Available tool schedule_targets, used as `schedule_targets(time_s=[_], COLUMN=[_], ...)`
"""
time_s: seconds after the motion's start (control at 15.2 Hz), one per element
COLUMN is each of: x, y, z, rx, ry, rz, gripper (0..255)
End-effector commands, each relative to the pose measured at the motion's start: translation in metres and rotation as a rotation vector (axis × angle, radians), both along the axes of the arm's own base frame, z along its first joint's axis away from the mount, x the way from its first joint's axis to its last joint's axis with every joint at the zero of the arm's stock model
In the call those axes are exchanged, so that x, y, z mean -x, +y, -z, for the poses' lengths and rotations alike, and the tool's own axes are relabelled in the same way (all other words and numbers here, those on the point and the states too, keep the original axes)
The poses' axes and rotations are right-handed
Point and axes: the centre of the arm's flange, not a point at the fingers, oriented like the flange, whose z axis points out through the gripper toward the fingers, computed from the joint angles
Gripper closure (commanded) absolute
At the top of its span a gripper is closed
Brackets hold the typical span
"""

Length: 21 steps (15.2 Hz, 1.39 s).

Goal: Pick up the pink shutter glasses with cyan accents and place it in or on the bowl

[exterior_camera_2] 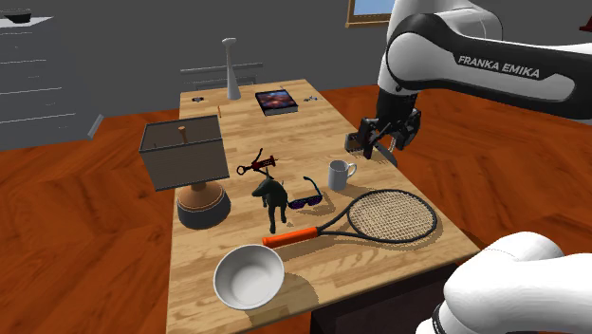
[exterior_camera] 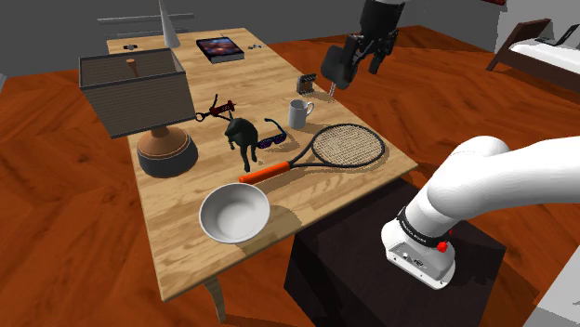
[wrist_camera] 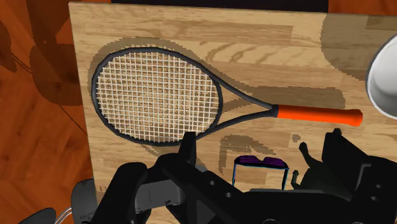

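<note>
Glasses (exterior_camera: 271,139): dark frame with purple and blue tints, lying on the counter (exterior_camera: 177,200) just beside the black dog figure (exterior_camera: 243,139). The mug stands on their other side and the racket's throat lies just in front, toward the stand.
Glasses in wrist view (wrist_camera: 259,167): seen on the wood between the two fingers, which do not touch them.
Gripper (exterior_camera: 367,63): fingers spread apart and holding nothing, hanging well above the counter's edge near the mug. In the second exterior view (exterior_camera_2: 391,142) it hangs above and to the right of the mug.
Bowl (exterior_camera: 234,213): white, upright, at the counter's near end, well apart from the glasses. Its rim is just beside the butt of the racket handle.
Racket (exterior_camera: 346,146): dark frame and orange grip, lying flat. The head is toward the shoulder view's right and the grip points at the bowl.
Mug (exterior_camera: 297,113): grey, upright, near the racket head.
Dog figure: standing between the glasses and the lamp.
Lamp (exterior_camera: 139,98): square grey shade on a round brown and dark base, toward the shoulder view's left.
Corkscrew (exterior_camera: 216,110): red, lying flat beyond the dog figure.
Book (exterior_camera: 221,48): lying flat at the counter's far end.
</note>
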Motion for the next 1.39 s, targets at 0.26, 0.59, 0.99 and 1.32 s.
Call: schedule_targets(time_s=[0.26, 0.59, 0.99, 1.32], x=[-0.036, -0.080, -0.133, -0.177], y=[-0.004, -0.009, -0.016, -0.021], z=[0.039, 0.088, 0.146, 0.195], rx=[-0.008, -0.017, -0.028, -0.038], ry=[0.001, 0.002, 0.003, 0.004], rz=[0.010, 0.023, 0.038, 0.050], gripper=[0, 0, 0, 0])
